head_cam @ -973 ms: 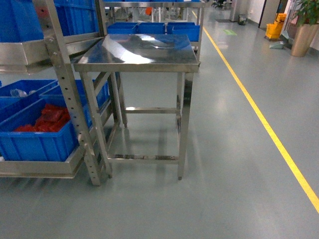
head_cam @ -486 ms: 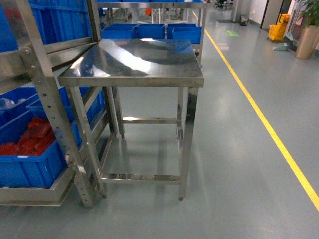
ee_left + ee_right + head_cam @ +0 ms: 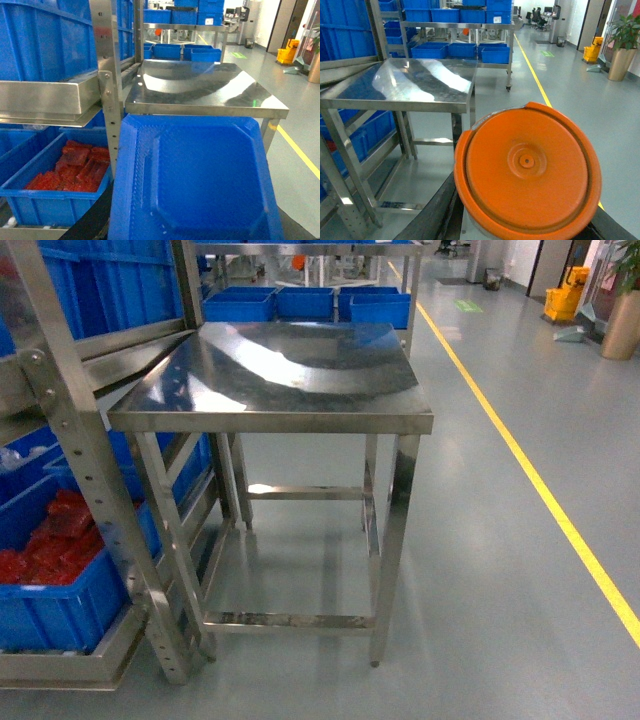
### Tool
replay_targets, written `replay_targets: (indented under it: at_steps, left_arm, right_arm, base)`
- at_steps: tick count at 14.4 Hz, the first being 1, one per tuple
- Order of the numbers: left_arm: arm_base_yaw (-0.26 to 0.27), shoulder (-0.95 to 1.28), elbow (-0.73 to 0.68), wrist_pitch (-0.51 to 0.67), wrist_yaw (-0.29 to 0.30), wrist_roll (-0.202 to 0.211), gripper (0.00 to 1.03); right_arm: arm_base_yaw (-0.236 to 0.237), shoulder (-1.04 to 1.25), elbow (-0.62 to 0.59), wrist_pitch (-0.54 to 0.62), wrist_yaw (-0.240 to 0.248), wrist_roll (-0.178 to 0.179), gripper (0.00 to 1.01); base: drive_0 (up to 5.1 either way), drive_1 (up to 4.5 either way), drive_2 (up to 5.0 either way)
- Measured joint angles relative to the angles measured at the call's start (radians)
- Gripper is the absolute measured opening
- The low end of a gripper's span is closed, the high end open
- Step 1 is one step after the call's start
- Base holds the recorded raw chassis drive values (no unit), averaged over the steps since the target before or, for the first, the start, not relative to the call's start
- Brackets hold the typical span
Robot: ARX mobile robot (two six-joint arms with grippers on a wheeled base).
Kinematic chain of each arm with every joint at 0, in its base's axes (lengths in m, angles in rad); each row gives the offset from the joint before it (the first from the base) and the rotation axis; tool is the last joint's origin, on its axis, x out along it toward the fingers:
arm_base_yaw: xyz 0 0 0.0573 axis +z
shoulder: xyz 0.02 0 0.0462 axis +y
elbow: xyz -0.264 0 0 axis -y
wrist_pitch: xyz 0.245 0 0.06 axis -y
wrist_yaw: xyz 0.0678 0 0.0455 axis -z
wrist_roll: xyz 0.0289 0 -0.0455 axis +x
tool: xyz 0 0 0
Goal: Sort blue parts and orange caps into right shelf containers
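The blue part [image 3: 192,177] fills the lower half of my left wrist view, a broad tray-like piece with cut corners and a raised rim, held up in front of the bench's [image 3: 300,380] near edge. The orange cap [image 3: 527,167] fills the lower right of my right wrist view, a round lid with a small centre boss, off the bench's near right corner. Little of either tool shows in any view, but their jaws stand partly open, each pair closed on its part. Blue crates [image 3: 305,302] sit in a row on a steel rack beyond the bench's far edge. Against the bench's left edge stands a steel shelf [image 3: 80,455] whose low crate [image 3: 60,192] holds red pieces [image 3: 75,167]. A yellow line [image 3: 520,455] runs along the grey floor to the right.
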Motion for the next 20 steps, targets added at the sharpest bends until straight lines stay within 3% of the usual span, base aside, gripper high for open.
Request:
replay_targets:
  at_steps: [20]
  left_arm:
    - [0.000,0.000,0.000,0.001,-0.003,0.000,0.43]
  right_arm:
    - [0.000,0.000,0.000,0.005,-0.001,0.000,0.42]
  base:
    - [-5.0,2.49,2.5]
